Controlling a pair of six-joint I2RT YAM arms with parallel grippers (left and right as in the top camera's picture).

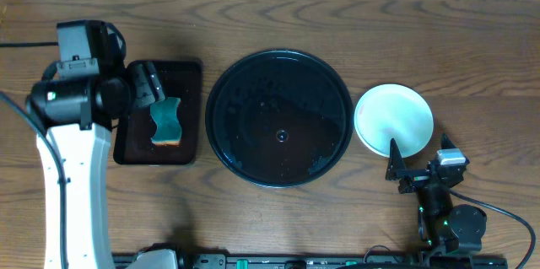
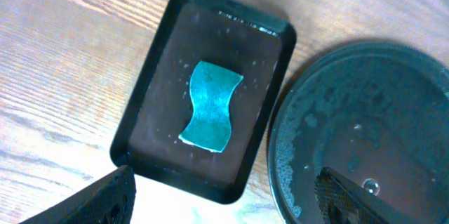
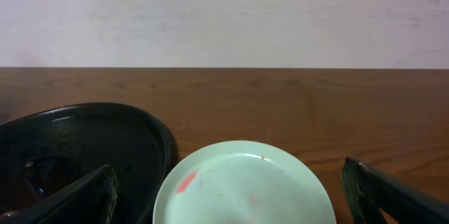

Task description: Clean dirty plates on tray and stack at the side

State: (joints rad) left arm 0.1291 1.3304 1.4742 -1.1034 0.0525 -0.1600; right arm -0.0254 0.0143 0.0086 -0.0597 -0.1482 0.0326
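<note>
The round black tray [image 1: 229, 92] sits mid-table, wet and speckled with droplets, with no plate on it; it also shows in both wrist views [image 2: 295, 122] [image 3: 140, 129]. A pale blue-green plate [image 1: 394, 117] rests on the wood to its right. Its inside carries a red smear and faint red specks [image 3: 266, 182]. I cannot tell whether other plates lie under it. My right gripper [image 1: 418, 146] hangs open at the plate's near edge, fingers either side of it [image 3: 229, 171]. My left gripper [image 1: 148, 85] is open over the small rectangular tray [image 2: 224, 176], holding nothing.
A green sponge [image 1: 166, 121] lies in the small rectangular black tray [image 1: 187, 71] left of the round tray, also seen from the left wrist [image 2: 209, 106]. Cables trail at the left edge and bottom right. A pale wall stands behind the table.
</note>
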